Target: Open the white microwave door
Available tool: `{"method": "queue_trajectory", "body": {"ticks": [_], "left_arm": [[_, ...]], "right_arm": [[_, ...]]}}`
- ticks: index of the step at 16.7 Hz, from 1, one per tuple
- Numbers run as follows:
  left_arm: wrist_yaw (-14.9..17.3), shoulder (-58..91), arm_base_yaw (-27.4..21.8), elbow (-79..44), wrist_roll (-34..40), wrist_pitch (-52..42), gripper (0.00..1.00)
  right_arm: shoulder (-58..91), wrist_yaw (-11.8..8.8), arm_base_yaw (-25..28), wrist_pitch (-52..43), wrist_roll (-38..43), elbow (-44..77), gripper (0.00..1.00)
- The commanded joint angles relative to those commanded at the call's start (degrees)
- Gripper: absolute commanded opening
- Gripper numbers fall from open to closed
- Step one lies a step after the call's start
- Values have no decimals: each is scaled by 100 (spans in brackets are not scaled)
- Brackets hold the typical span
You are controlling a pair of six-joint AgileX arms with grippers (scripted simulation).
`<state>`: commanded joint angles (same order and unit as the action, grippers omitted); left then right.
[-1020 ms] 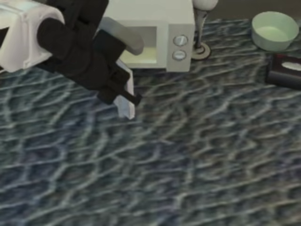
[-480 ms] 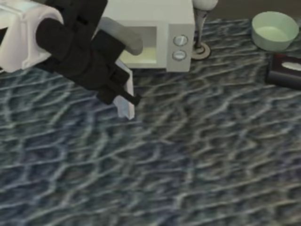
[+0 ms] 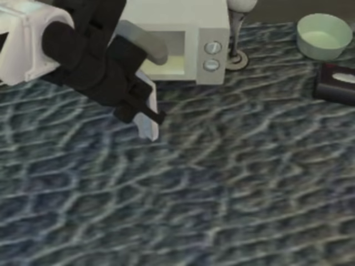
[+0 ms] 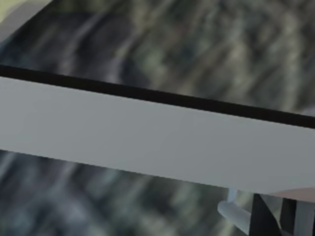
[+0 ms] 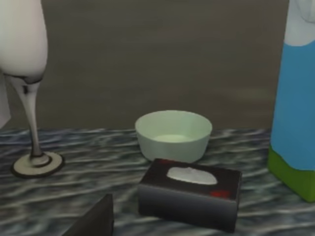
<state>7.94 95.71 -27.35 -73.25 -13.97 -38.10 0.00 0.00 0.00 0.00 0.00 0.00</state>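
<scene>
The white microwave (image 3: 188, 16) stands at the table's back, left of centre, two silver knobs (image 3: 212, 56) on its panel and its pale cavity (image 3: 173, 55) exposed. The microwave door (image 3: 148, 126) is swung out toward the front and shows edge-on beneath my black left arm. My left gripper (image 3: 151, 114) sits at the door's free edge, shut on it. In the left wrist view the door (image 4: 147, 142) crosses as a broad white band, with its pale handle (image 4: 235, 215) beside a dark fingertip (image 4: 263, 222). Only a dark corner of my right gripper (image 5: 96, 221) shows, parked off to the right.
A tall wine glass (image 3: 238, 33) stands just right of the microwave. A pale green bowl (image 3: 324, 36) and a dark tissue box (image 3: 335, 83) are at the back right. A blue and green carton (image 5: 295, 123) stands to the right of them. Patterned blue cloth (image 3: 222, 194) covers the table.
My left arm has eased very slightly to the left with the door edge. Nothing else has moved.
</scene>
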Motion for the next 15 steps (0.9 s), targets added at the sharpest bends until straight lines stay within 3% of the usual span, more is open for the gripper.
{"method": "queue_trajectory", "body": {"ticks": [10,15], "left_arm": [[37,12,-11,19,-4,-3,0],[323,-141,249,149,-631,-120,0]], "right_arm": [[0,0,0,0,0,0,100],[0,0,0,0,0,0,100]]}}
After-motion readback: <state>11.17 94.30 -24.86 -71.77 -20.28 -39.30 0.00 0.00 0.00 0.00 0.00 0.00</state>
